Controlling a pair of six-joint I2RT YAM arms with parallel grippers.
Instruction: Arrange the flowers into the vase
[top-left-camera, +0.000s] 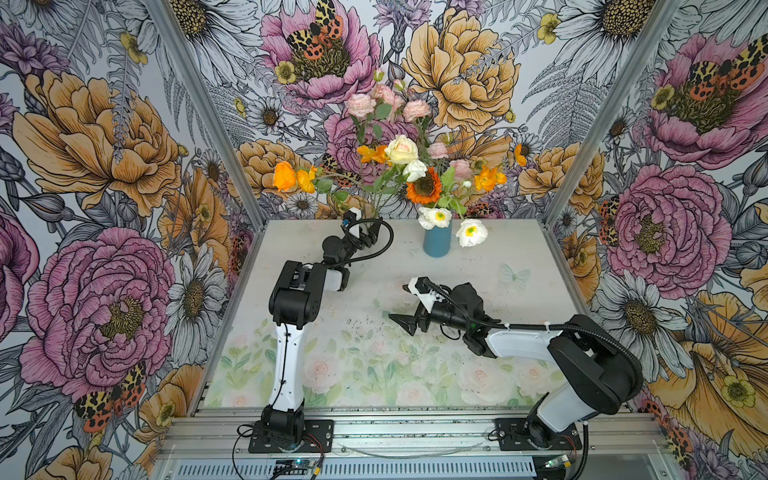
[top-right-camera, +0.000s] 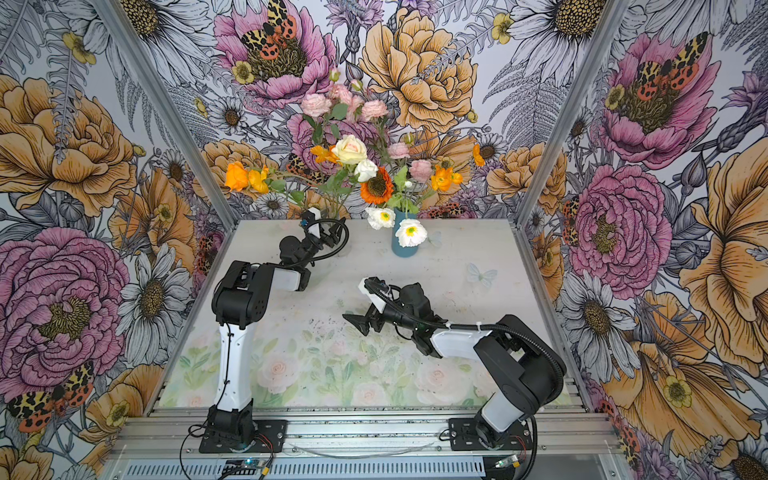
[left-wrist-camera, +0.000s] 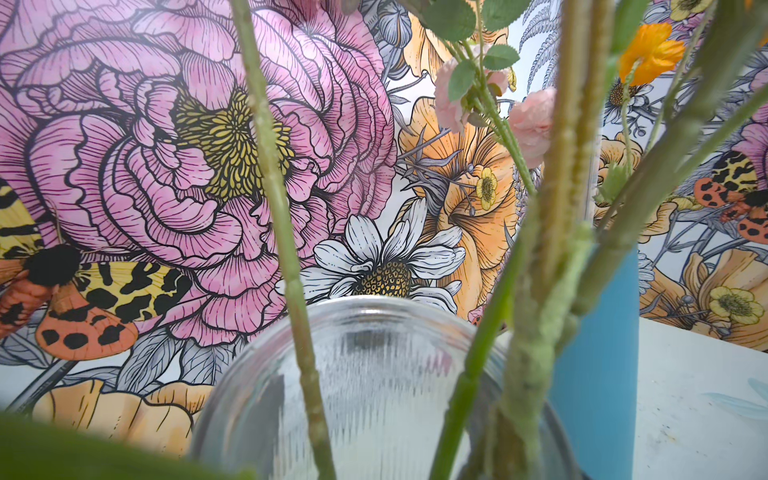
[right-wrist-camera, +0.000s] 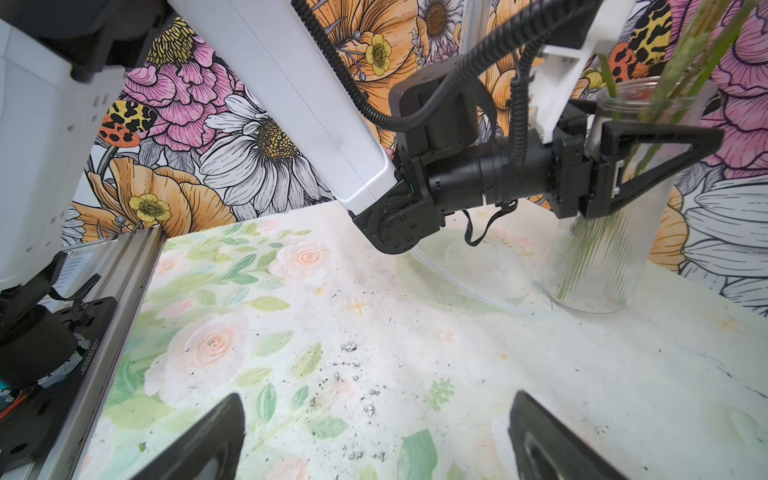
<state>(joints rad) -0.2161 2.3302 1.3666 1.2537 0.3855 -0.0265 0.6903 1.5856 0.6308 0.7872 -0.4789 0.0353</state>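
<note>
Partly done, I judge: some flowers (top-left-camera: 424, 188) stand in the vase (top-left-camera: 437, 243), and others wait in the jar (right-wrist-camera: 598, 266) left of it. The left gripper (top-left-camera: 371, 235) straddles the jar; I cannot tell if it presses. The right gripper (top-left-camera: 398, 302) is spread and empty.

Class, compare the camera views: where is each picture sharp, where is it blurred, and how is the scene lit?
Left wrist view: near stems and the glass jar rim are soft, wallpaper behind is sharp. Right wrist view: the right gripper at the picture's edge is blurred and dark, the table crisp. Both top views: even light, faint shadows, no strong glare.
</note>
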